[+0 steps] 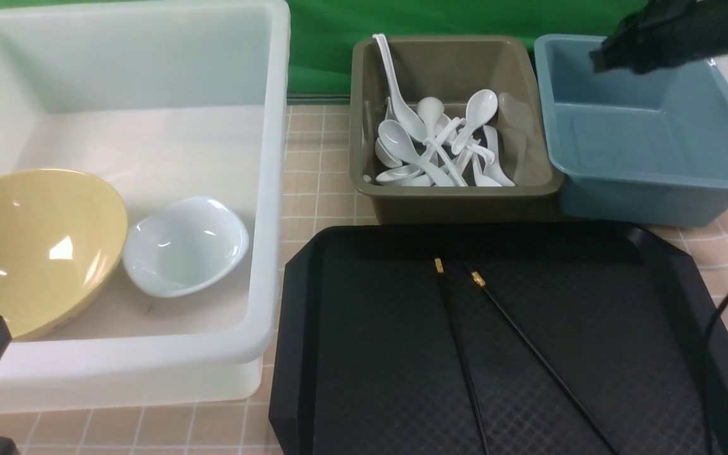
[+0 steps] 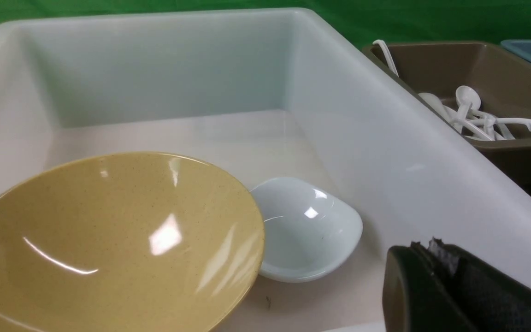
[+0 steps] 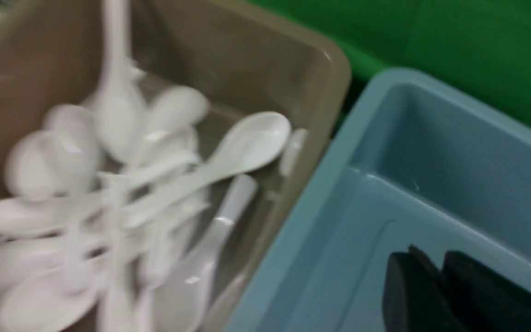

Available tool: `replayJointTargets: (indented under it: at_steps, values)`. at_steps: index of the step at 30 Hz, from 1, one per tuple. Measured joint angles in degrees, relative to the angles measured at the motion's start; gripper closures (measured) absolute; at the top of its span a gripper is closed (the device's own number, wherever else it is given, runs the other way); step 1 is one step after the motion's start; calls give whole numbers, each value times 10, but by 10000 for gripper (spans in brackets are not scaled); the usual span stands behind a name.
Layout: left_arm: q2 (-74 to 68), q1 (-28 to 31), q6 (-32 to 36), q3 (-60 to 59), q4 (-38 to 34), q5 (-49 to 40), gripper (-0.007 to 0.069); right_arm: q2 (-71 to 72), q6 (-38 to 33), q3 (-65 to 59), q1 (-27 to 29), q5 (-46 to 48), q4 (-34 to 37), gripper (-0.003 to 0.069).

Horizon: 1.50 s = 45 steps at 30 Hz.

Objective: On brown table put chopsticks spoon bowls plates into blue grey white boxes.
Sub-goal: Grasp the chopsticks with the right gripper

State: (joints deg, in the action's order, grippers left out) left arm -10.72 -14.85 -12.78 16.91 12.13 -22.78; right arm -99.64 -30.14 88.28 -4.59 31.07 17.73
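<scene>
**Lower left of the frame.** I am keeping my left gripper [image 2: 431,253] pressed closed and empty at the near edge of the white box [image 1: 272,189]. Inside that box the yellow bowl [image 1: 29,246] is leaning tilted against the near wall. The small white bowl [image 1: 184,249] is sitting just beside it, touching its rim.

**Centre.** A strip of the brown table [image 1: 320,189] is showing between the white box and the grey box [image 1: 357,126]. A heap of glossy white spoons [image 1: 433,148] is lying tangled in the grey box, and one handle is propped against the far wall. Below it, the two chopsticks [image 1: 461,354] are lying flat on the black tray [image 1: 370,354]. They are thin and black, with their gold bands pointing toward the boxes. They are lying near each other at that end and spreading apart toward the lower edge of the frame.

**Upper right.** My right gripper [image 1: 607,57] is hovering over the far left corner of the blue box [image 1: 648,196], which is showing nothing inside. It is carrying nothing, but how far its fingers are parted I cannot tell.

**Step in hand.** Bowls and spoons appear sorted, so I am judging the chopsticks to be next, probably for the blue box. That calls for dropping to the tray and pinching low near the banded ends. The sticks are slim and likely to roll or slip.
</scene>
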Motion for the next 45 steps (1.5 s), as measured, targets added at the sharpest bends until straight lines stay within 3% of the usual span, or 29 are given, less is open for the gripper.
replayJointTargets:
  at_steps: [6,12,16,22,27,32,39,45]
  values:
    - [0,0,-1,0,-3,0,623,119,71,-129,-44,62,-54,463]
    - [0,0,-1,0,-17,0,623,178,110,-380,-152,70,-70,432]
    - [0,0,-1,0,-18,0,623,149,115,-418,-208,30,-70,384]
    - [0,0,-1,0,-18,0,623,68,115,-419,-225,-49,-70,372]
    - [0,0,-1,0,-18,1,623,32,115,-415,-225,-81,-71,449]
    - [0,0,-1,0,-18,2,623,36,104,-411,-224,-74,-73,596]
    - [0,0,-1,0,-17,2,623,128,88,-404,-225,-23,-77,610]
    - [0,0,-1,0,-17,2,623,238,88,-368,-223,-88,-135,618]
